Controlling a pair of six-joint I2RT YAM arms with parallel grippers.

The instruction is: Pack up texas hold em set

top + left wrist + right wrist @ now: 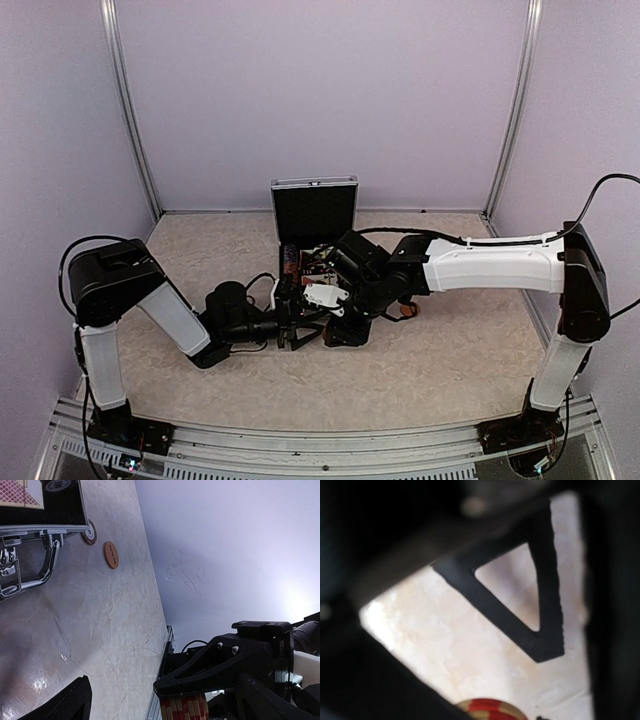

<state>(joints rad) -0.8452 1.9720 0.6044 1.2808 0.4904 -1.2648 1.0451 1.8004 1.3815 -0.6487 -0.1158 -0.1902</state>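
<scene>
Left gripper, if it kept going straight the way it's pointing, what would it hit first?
Most likely the right gripper and the chip stack it holds, dead ahead in the left wrist view; depth is unclear.

Top view: high, from near edge, facing table [430, 350]. Wrist views: low, close; both catch chip stack [182, 707].

Your ribbed silver case [314, 208] stands open mid-table, its lid upright and black lining showing, with a metal handle [30, 577] on its outer wall. One orange-brown round button [111, 555] lies flat on the table near it, and another [90, 532] sits at its corner. The red-and-cream chip stack [184, 708] is gripped, off the table.
</scene>
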